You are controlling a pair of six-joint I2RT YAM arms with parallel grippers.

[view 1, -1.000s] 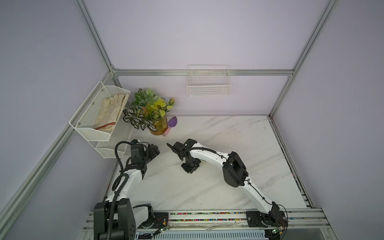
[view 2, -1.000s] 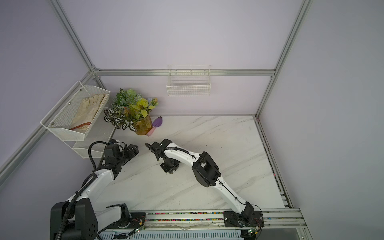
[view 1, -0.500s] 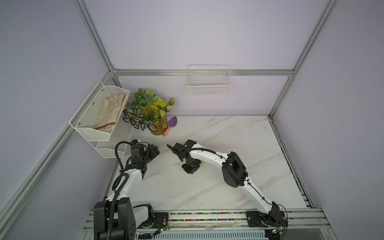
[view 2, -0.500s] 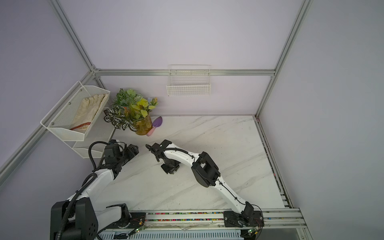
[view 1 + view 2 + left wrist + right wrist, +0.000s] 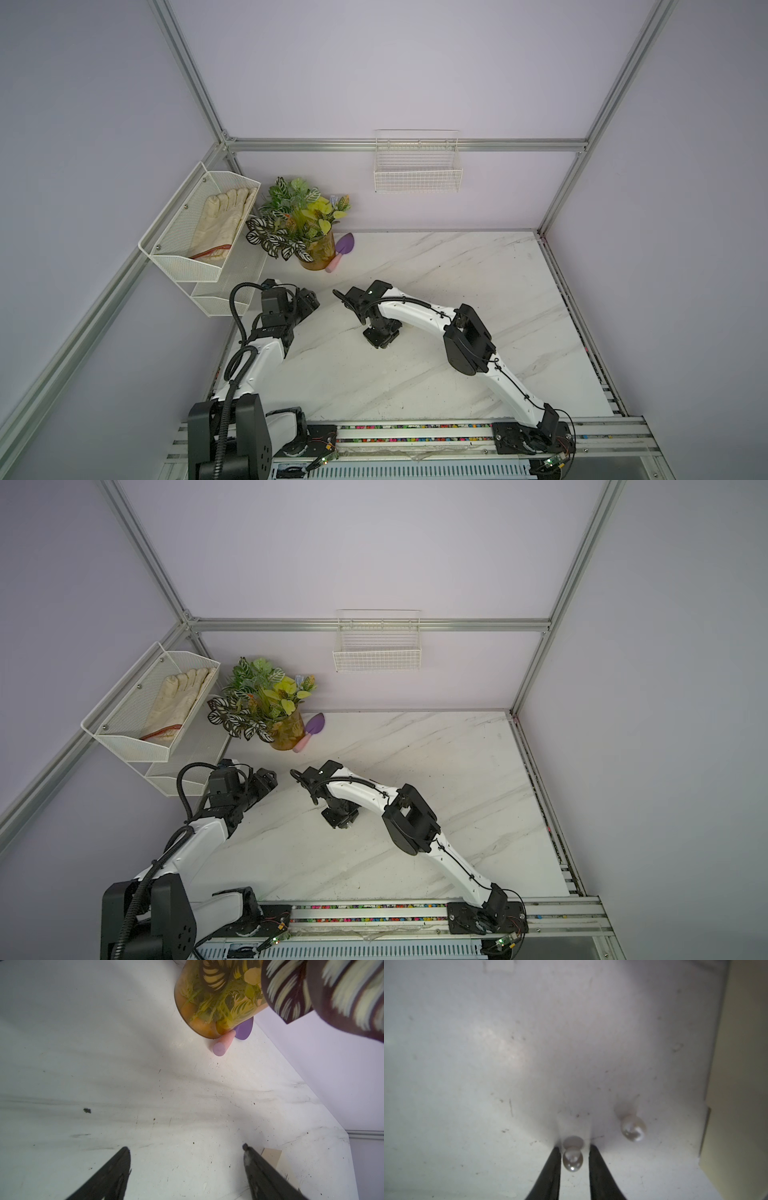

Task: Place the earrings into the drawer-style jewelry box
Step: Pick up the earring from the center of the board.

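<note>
Right claw (image 5: 574, 1147) narrowly parted astride one earring (image 5: 572, 1162) — its axis runs along the fingers (image 5: 552, 1172).

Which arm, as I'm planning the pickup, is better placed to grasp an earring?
Right: its jaws straddle one pearl earring, not yet touching; the other earring lies beside. The left jaws stand open near the plant pot, holding nothing.
</note>
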